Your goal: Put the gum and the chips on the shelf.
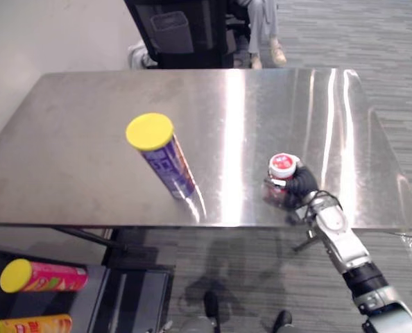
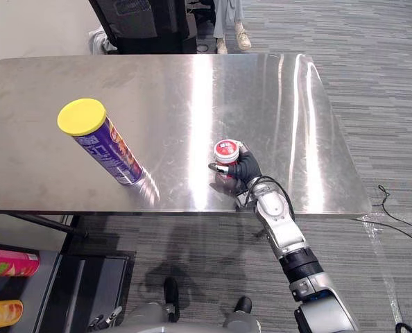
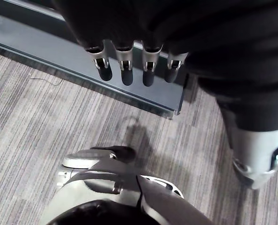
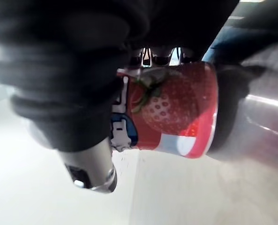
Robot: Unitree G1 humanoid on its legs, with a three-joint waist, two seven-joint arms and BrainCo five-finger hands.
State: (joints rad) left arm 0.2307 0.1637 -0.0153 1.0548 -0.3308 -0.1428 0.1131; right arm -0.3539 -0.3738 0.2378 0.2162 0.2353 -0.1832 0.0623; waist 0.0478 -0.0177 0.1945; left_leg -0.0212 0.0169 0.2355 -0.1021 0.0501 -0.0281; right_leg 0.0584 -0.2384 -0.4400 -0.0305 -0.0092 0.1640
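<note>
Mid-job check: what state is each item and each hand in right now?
right hand: shut on gum tub.
left hand: open, empty.
gum tub: upright, lid on.
chips can: upright on table, lid on, untouched.
pink can: on its side, on shelf.
orange can: on its side, on shelf.

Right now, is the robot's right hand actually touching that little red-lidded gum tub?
Touching. The right eye view shows the right hand curled round the gum tub on the steel table; the right wrist view shows the tub tight against it.
</note>
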